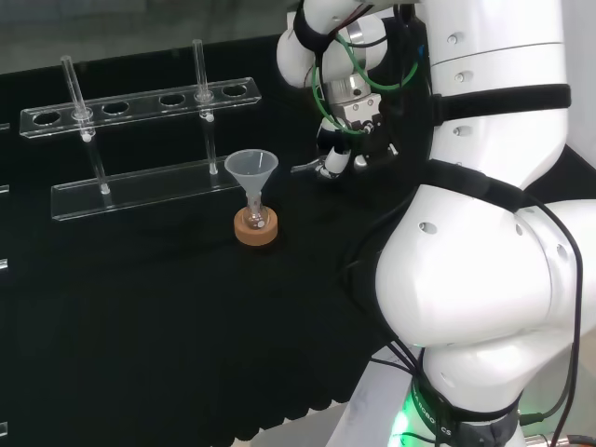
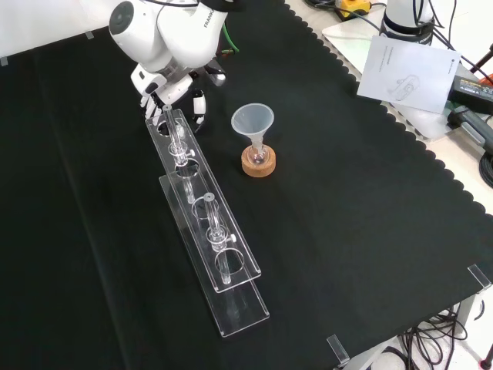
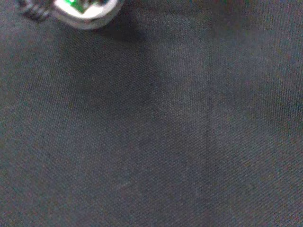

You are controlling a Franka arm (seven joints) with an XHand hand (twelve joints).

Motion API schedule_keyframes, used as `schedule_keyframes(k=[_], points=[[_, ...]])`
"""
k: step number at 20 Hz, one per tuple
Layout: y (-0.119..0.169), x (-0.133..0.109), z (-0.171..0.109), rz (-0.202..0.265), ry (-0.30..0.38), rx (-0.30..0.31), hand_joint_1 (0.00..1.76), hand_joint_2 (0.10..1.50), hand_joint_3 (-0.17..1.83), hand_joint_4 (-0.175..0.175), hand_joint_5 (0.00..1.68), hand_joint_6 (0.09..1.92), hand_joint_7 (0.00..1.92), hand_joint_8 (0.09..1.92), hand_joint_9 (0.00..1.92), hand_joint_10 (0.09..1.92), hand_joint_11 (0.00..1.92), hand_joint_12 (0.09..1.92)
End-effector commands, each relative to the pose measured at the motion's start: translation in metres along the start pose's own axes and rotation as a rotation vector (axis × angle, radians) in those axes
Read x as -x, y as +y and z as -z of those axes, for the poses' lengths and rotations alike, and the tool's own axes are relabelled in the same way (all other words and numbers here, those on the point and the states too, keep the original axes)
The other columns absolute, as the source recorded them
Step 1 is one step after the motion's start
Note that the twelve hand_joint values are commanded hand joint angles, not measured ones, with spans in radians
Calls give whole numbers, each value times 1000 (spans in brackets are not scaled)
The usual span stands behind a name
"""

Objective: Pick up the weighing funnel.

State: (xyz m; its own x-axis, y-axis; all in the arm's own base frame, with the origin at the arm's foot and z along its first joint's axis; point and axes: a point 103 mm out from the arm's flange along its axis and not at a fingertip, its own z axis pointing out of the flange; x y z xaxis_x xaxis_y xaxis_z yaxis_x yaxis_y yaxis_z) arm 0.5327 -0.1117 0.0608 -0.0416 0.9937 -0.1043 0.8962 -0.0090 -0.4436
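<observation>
The hand (image 1: 332,160) is poised low over the desk (image 1: 168,335), with the weighing funnel (image 1: 305,169) a short way off from its tip. The hand is partly open; a sure clasp, then lifting, is judged to be needed.

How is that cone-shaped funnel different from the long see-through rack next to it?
The funnel is a small cone standing mouth up, its stem in a little flask on a cork ring. The rack is far longer and has two flat shelves, the upper with a row of round holes. The funnel looks cloudy; the rack is clear. Both stand on the black cloth.
</observation>
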Motion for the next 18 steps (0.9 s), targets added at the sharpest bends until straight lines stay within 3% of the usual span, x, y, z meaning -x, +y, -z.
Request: schedule_keyframes(k=[1, 6, 18], points=[[-2, -2, -1, -12, -19, 0, 1095, 764, 486, 173, 1213, 706, 508, 648, 715, 524, 471, 1270], [-8, -1, 5, -15, -19, 24, 1106, 673, 674, 175, 1213, 787, 535, 642, 761, 498, 526, 1241], [-39, 3, 45, -33, -33, 94, 1105, 660, 710, 175, 1200, 826, 539, 649, 785, 491, 568, 1220]])
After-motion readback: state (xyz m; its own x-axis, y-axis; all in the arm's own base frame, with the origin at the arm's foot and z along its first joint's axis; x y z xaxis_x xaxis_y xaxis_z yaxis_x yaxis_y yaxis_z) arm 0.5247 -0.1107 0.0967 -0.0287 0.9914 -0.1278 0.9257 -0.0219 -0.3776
